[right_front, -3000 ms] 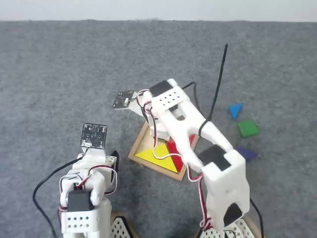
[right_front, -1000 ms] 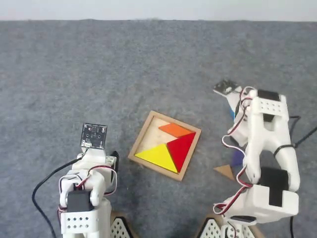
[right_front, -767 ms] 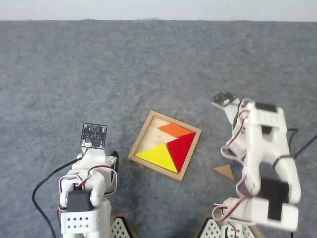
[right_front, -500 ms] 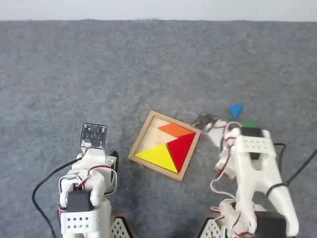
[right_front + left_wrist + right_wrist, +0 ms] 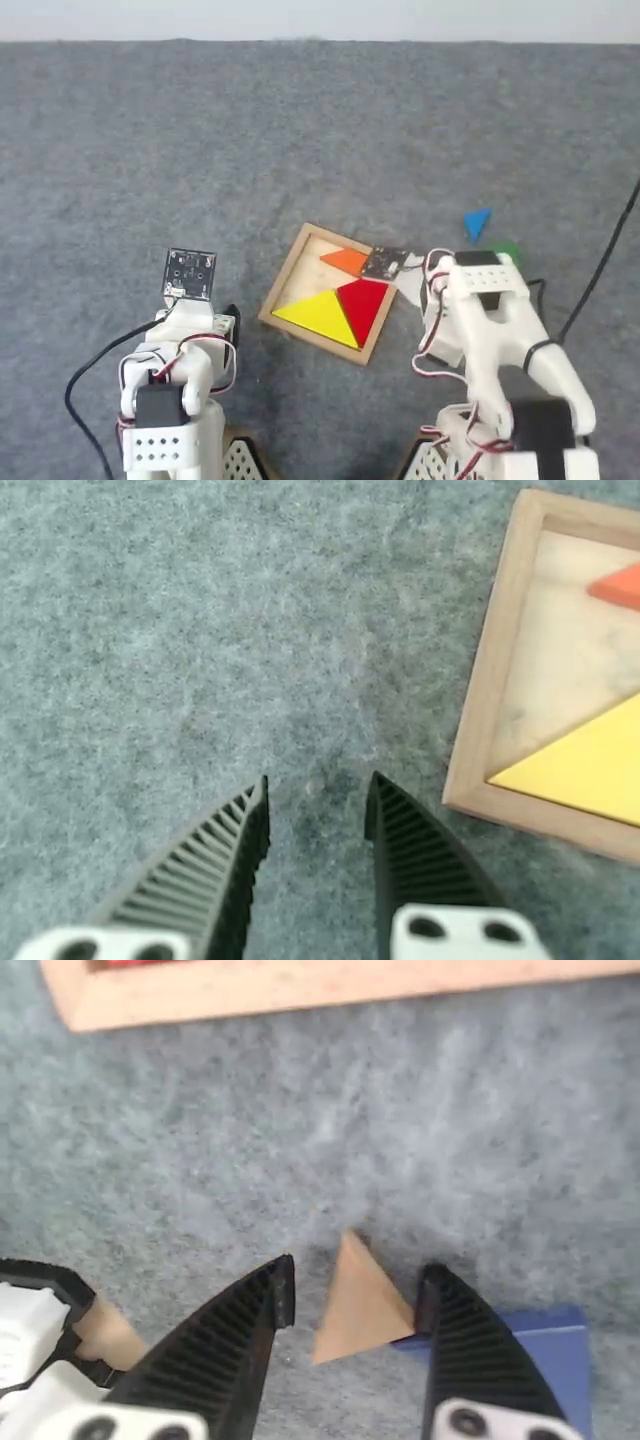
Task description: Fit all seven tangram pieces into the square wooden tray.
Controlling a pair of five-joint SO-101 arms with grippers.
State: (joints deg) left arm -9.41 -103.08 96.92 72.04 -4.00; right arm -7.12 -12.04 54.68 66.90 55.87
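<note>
Right wrist view: the right gripper [image 5: 357,1268] has its jaws fairly wide, straddling a small tan triangle [image 5: 358,1305] that lies flat on the grey carpet [image 5: 480,1140]. The triangle sits between the jaws. One corner is right up against one jaw, but we can't tell if it touches; there is a clear gap to the other jaw. Nothing is gripped yet. A blue piece [image 5: 545,1345] lies just outside that near jaw, beside the triangle's corner. The wooden tray [image 5: 300,995] has its rim ahead of the jaw tips, near but apart.

Handling, our guess: the triangle is light, stiff and thin, with smooth sides, so it is likely to skate or tip on the pile. We'd pinch low, one flat edge against the opposite corner, and centre it first so the blue piece isn't dragged along.

In the left wrist view the left gripper [image 5: 317,780] has its jaws narrowly apart and holds nothing, with bare carpet between them and the tray off to one side ahead.

In the high view the tray holds a yellow triangle [image 5: 320,312], a red triangle [image 5: 365,300] and an orange piece [image 5: 343,260]. The rest of the set is not in yet.
</note>
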